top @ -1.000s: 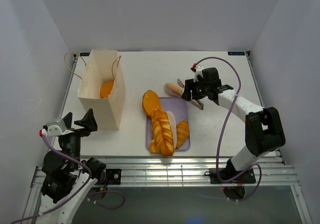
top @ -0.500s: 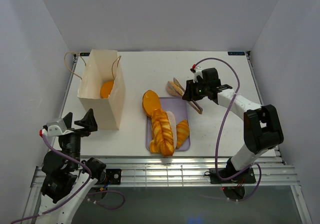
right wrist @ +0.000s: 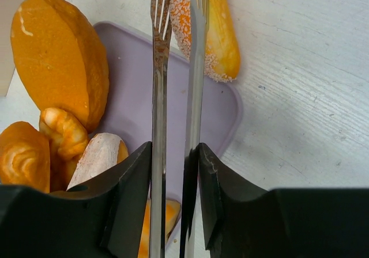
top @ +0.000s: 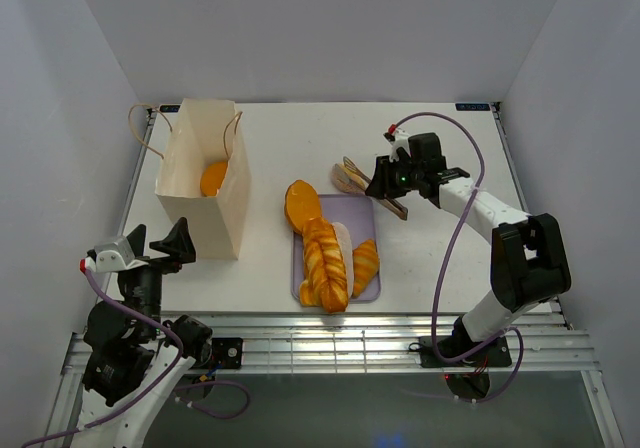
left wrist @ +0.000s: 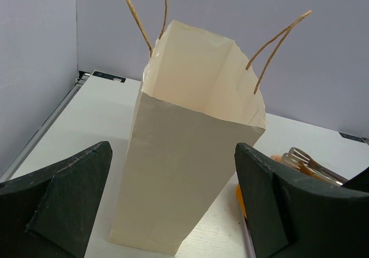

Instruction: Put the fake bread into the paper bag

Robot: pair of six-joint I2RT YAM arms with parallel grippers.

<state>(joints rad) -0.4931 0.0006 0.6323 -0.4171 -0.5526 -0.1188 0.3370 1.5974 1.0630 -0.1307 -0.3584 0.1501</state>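
Observation:
The paper bag point(top: 205, 193) stands at the left with one orange bun point(top: 213, 178) inside; it fills the left wrist view point(left wrist: 190, 154). More fake bread lies on the lilac tray point(top: 362, 218): an oval loaf point(top: 303, 206), a braided loaf point(top: 325, 263) and a croissant point(top: 365, 265). A sugar-coated pastry point(top: 346, 178) lies on the table just beyond the tray. My right gripper point(top: 385, 190) is shut on metal tongs point(right wrist: 158, 97), whose tips reach over that pastry point(right wrist: 212, 33). My left gripper point(top: 155, 248) is open and empty, near the bag's front.
The tray point(right wrist: 132, 85) lies under the tongs, with the oval loaf point(right wrist: 60, 56) to their left. The bag's cord handles point(left wrist: 144, 22) stick up. White walls close in the table on three sides.
My right gripper has closed further on the tongs, with the tips over the sugar-coated pastry. The left arm has not moved.

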